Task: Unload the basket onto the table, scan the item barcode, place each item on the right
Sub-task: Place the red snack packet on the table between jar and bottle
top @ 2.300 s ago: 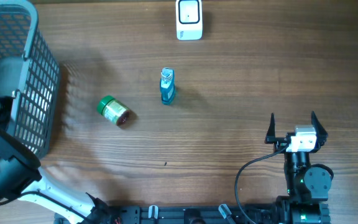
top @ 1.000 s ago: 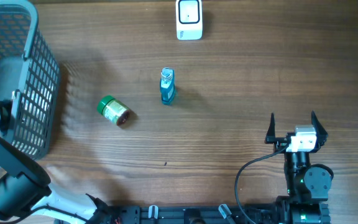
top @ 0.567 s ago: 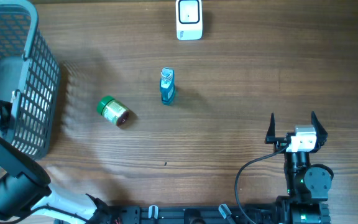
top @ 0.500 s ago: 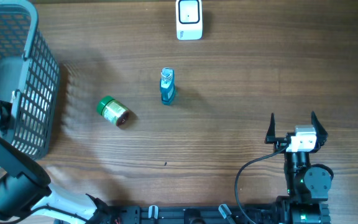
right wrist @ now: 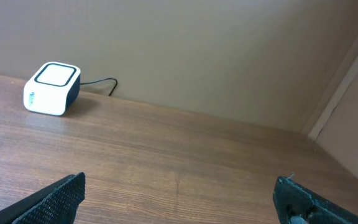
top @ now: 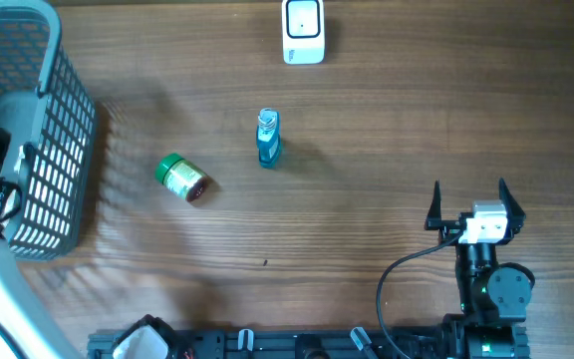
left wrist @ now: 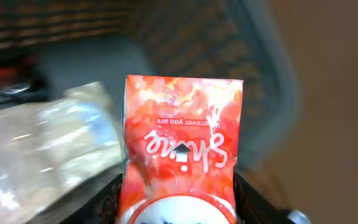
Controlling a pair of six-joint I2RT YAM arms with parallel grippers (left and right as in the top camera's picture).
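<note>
- Brown wood-grain table [top: 387,130], plain beige wall behind it in the right wrist view.
- Near right: right gripper [top: 469,194] sits low over bare table, fingers spread wide with nothing between them, black cable looping off its base.
- Near left: left arm at the table's left edge by the grey mesh basket [top: 58,140].
- Left gripper [left wrist: 179,208] pinches a red-orange snack packet [left wrist: 182,143] between its dark fingers [left wrist: 109,200]. The packet is upright, its printed face to the wrist camera with the lettering upside down. No barcode visible on this face.
- The packet is up over the basket; below it lies a clear crinkly plastic bag [left wrist: 36,155]. The basket in that view is blurred.
- Mid table, left of centre: green-lidded jar [top: 181,178] on its side, clear of the basket.
- Just beyond it, to the right: blue bottle [top: 268,139], well apart from the jar.
- Far centre: white box scanner [top: 303,31] with a dark-rimmed top window, its cord running to the wall, well apart from the packet.
</note>
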